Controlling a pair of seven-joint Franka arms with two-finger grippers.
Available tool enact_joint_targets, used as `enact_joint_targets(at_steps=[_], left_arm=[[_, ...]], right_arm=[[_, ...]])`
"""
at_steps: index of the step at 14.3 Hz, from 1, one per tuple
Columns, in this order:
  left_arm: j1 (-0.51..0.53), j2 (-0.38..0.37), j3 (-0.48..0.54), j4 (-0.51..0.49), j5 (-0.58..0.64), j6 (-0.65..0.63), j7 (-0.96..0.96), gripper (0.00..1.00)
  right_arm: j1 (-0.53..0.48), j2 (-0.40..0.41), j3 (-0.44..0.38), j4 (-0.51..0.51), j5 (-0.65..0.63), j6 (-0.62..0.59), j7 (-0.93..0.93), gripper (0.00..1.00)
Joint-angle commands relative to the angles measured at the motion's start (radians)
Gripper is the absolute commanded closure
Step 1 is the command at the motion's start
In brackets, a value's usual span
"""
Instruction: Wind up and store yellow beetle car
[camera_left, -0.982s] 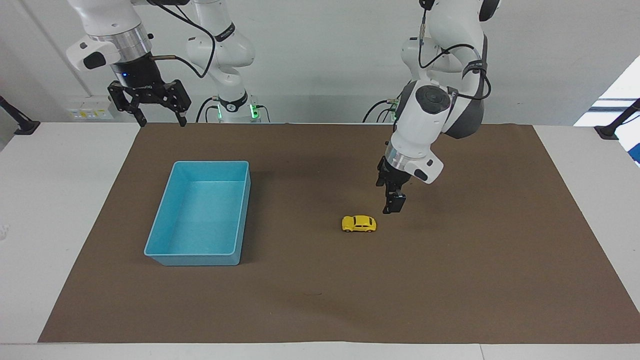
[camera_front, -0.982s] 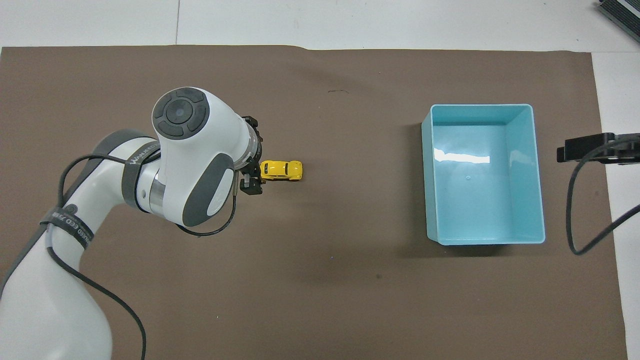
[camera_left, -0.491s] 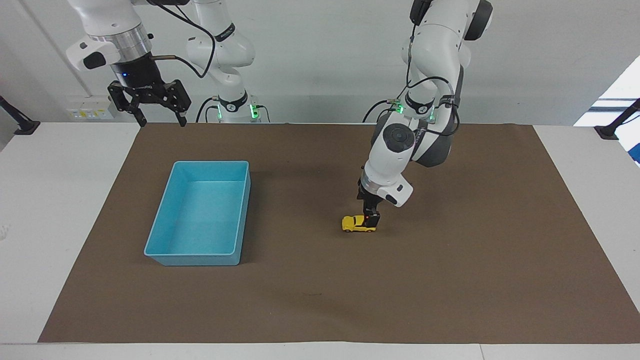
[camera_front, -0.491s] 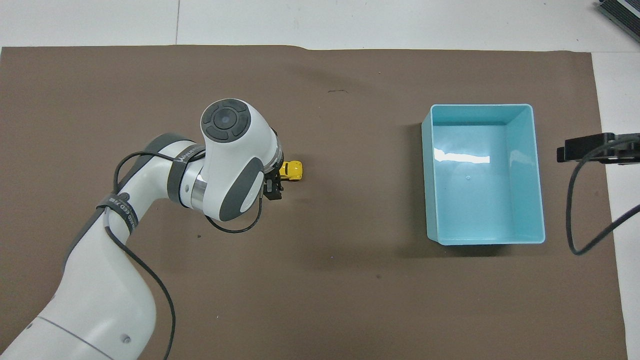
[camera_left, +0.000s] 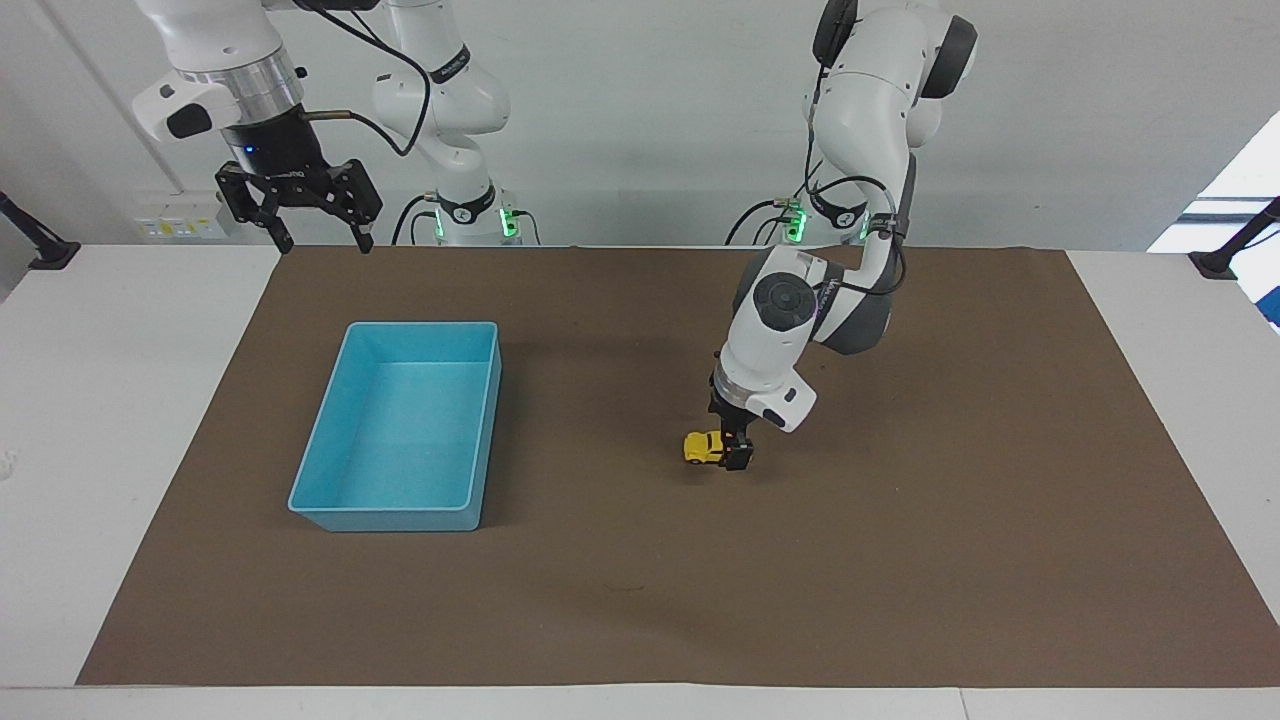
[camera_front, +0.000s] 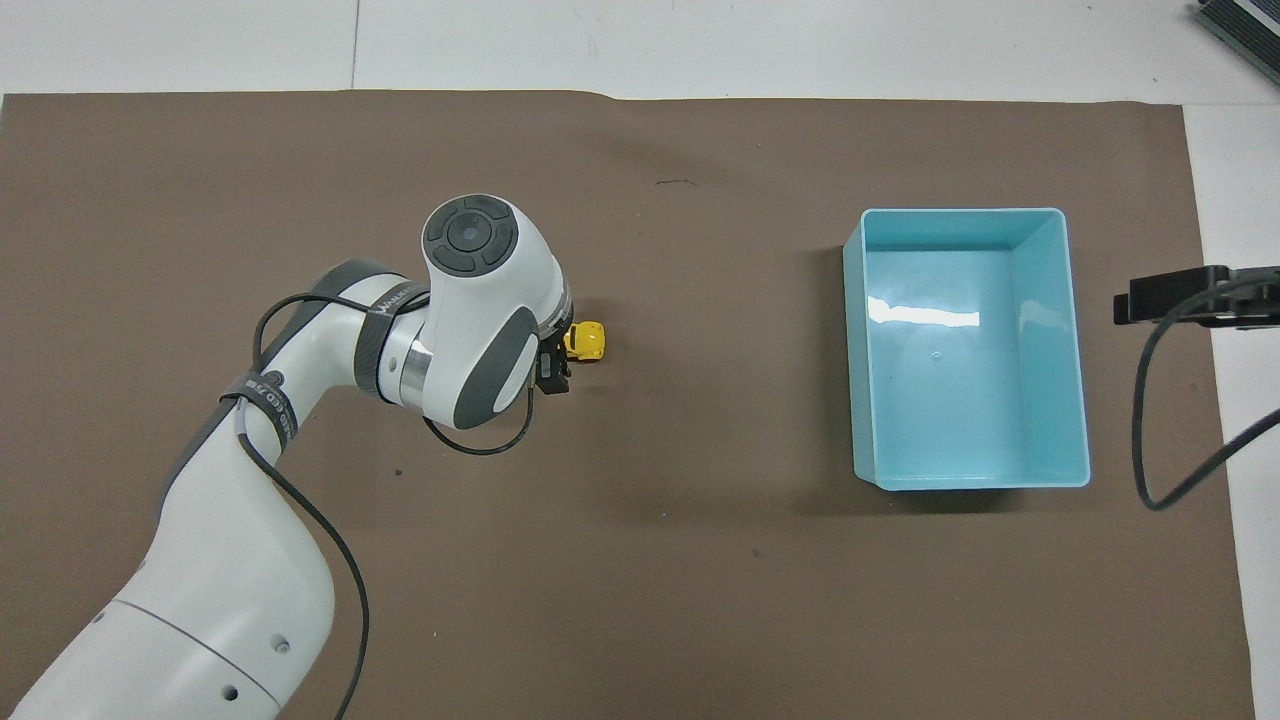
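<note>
The yellow beetle car (camera_left: 703, 447) (camera_front: 586, 342) stands on the brown mat about mid-table, toward the left arm's end. My left gripper (camera_left: 735, 452) (camera_front: 556, 356) is down at mat level over the car's rear half. It is open, with one dark finger (camera_left: 740, 458) showing beside the car and the other hidden under the wrist. Only the car's front end shows in both views. The light-blue tray (camera_left: 400, 440) (camera_front: 965, 400) sits empty toward the right arm's end. My right gripper (camera_left: 325, 243) waits open, high over the mat's edge by its base.
A brown mat (camera_left: 900, 560) covers most of the white table (camera_left: 100, 400). Black clamp arms (camera_left: 1225, 255) stand at the table corners nearest the robots. A dark object (camera_front: 1240, 25) lies at the table corner on the right arm's side, away from the robots.
My left gripper has come down from above and beside the car to mat level around its rear half. The car, the tray and the right arm have not moved.
</note>
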Motion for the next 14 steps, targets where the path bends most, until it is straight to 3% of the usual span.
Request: enact_joint_targets(at_steps=[1,12,13,14], left_arm=[[-0.007,0.006,0.009,-0.001,0.016,0.004,-0.028,0.00],[-0.007,0.012,0.009,-0.018,0.071,0.042,-0.094,0.00],[-0.007,0.012,0.009,-0.024,0.071,0.053,-0.102,0.01],[-0.011,0.012,0.009,-0.029,0.071,0.065,-0.105,0.08]], right_arm=[[-0.007,-0.009,0.007,-0.003,-0.004,-0.004,0.015,0.00],[-0.009,-0.008,0.007,-0.003,-0.004,-0.004,0.015,0.00],[-0.009,-0.009,0.007,-0.003,-0.002,-0.004,0.015,0.00],[-0.009,-0.009,0.007,-0.003,-0.004,-0.004,0.015,0.00]])
